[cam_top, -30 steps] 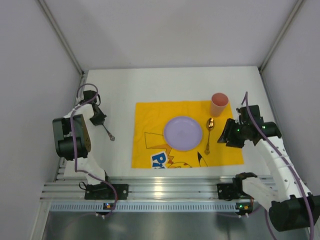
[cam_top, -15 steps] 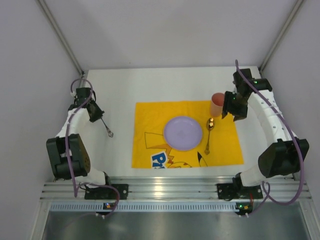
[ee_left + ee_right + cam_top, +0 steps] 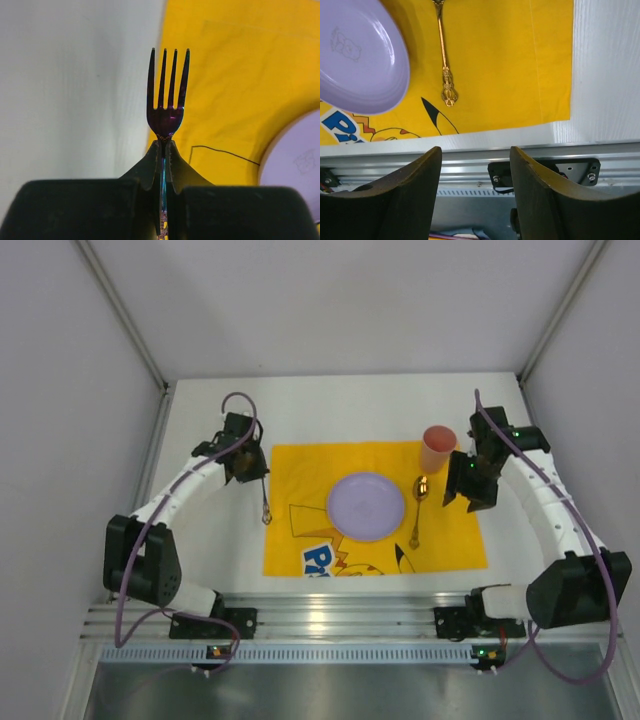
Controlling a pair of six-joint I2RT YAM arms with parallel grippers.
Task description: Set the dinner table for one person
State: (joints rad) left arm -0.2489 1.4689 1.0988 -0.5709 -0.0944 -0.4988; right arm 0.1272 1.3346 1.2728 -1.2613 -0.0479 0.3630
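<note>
1. Top external view: the dinner table (image 3: 330,410) is a plain white tabletop, matte, flat and rectangular. It lies under the yellow mat (image 3: 300,475) and is much wider than it. Bare white shows past the mat's left, right and far edges, and as a thin strip along its near edge.
2. A lilac plate (image 3: 366,506) sits at the mat's middle. A gold spoon (image 3: 417,512) lies just to its right, running far-to-near. A pink cup (image 3: 438,448) stands at the mat's far right corner.
3. The left gripper (image 3: 250,468) is over the mat's far left corner, its fingers pressed together on a fork (image 3: 265,502) held by the handle.
4. Left wrist view: the fork's four dark, iridescent tines line up with the mat's left edge, white table on one side and yellow on the other. Whether the fork touches the surface cannot be told.
5. The right gripper (image 3: 462,488) hangs over the mat's right edge, near the cup. Its fingers are spread, with nothing between them.
6. Right wrist view: below the fingers lie the mat's near right corner, the spoon's handle and a ribbed silver rail (image 3: 470,161) past the mat's near edge.
</note>
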